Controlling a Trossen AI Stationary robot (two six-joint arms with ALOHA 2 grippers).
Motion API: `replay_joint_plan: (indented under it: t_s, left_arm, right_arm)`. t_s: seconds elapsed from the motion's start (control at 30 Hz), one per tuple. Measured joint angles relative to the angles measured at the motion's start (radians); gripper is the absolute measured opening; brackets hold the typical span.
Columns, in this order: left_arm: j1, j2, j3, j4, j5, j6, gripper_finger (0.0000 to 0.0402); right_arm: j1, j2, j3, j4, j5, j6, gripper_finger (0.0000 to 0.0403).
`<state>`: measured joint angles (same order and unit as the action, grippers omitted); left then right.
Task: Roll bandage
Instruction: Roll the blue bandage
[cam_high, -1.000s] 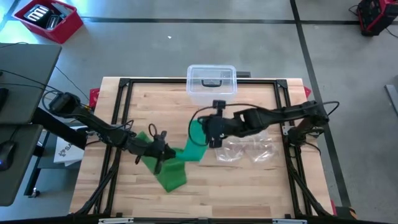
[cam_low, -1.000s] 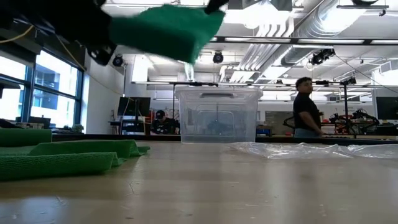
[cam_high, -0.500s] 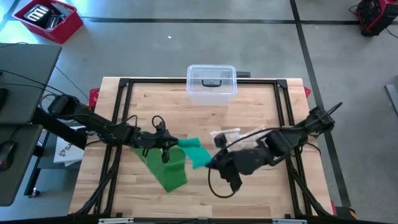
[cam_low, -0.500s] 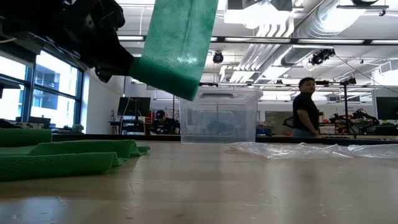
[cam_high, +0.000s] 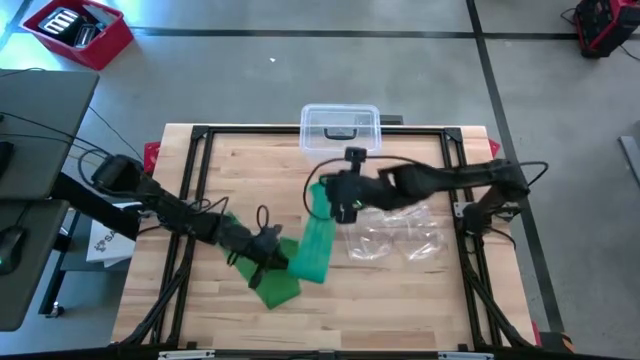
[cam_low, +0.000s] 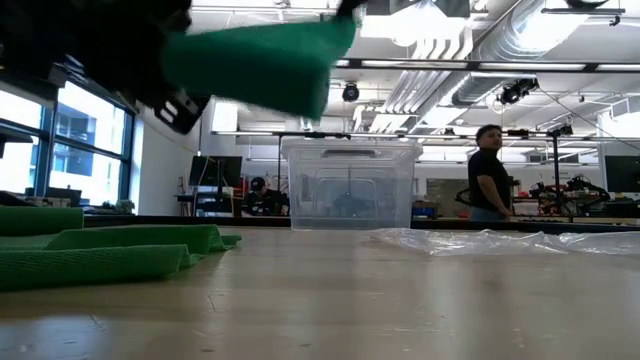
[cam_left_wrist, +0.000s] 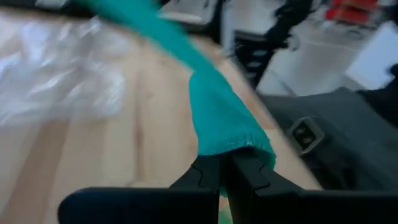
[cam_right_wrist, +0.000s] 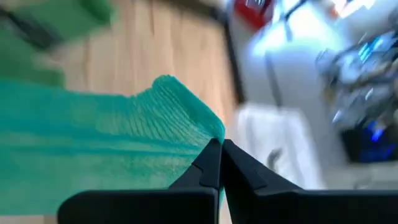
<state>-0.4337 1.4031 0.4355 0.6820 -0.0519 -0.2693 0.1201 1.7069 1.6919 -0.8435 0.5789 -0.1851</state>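
Note:
A long green mesh bandage is stretched in the air between my two grippers; it shows as a broad lifted strip in the low view. A separate, darker green cloth lies in folds on the table at the near left, also seen in the low view. My left gripper is shut on the bandage's lower part over the table's near left. My right gripper is shut on its far end near the table's middle. My left gripper pinches an edge of the bandage between its two shut fingers. The cloth runs away from the fingertips, lifted clear of the table. One layer or several, I cannot tell. My right gripper pinches a corner of the bandage's end between its two shut fingers. The cloth spreads out wide from the fingertips and is held clear of the table.
A clear plastic box stands at the far edge's middle, and shows in the low view. A crumpled clear plastic bag lies right of the middle. A person stands in the room behind. Bare wood lies along the near edge.
My right gripper swung toward the table's near edge with its end of the bandage, then went back toward the far edge near the middle. My left gripper shifted a little toward the near edge. The lifted strip tipped steeply and now lies flatter; the folds stayed on the table.

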Motion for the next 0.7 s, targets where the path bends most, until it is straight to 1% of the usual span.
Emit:
replay_joint_plan:
  t_s: [0.07, 0.2, 0.33, 0.43, 0.5, 0.57, 0.7]
  left_arm:
    - [-0.032, -0.002, 0.000, 0.055, -0.014, 0.033, 0.0001]
    - [-0.084, -0.032, -0.001, 0.145, -0.039, 0.118, 0.0001]
    - [-0.107, -0.081, -0.001, 0.210, -0.049, 0.200, 0.0001]
    - [-0.107, -0.118, -0.001, 0.236, -0.062, 0.232, 0.0001]
    - [-0.106, -0.134, 0.000, 0.245, -0.088, 0.249, 0.0001]
    - [-0.104, -0.141, 0.000, 0.241, -0.128, 0.255, 0.0001]
    - [-0.096, -0.141, 0.000, 0.237, -0.164, 0.245, 0.0001]
  right_arm:
    - [-0.034, 0.001, -0.092, 0.025, -0.056, 0.013, 0.0000]
    - [-0.043, 0.002, -0.305, 0.232, -0.175, 0.031, 0.0000]
    - [-0.005, 0.002, -0.490, 0.560, -0.309, 0.036, 0.0000]
    - [0.028, 0.002, -0.577, 0.753, -0.379, 0.059, 0.0000]
    - [0.046, 0.001, -0.616, 0.856, -0.398, 0.088, 0.0000]
    - [0.061, 0.001, -0.648, 0.921, -0.399, 0.128, 0.0000]
    - [0.079, 0.001, -0.674, 0.940, -0.390, 0.195, 0.0007]
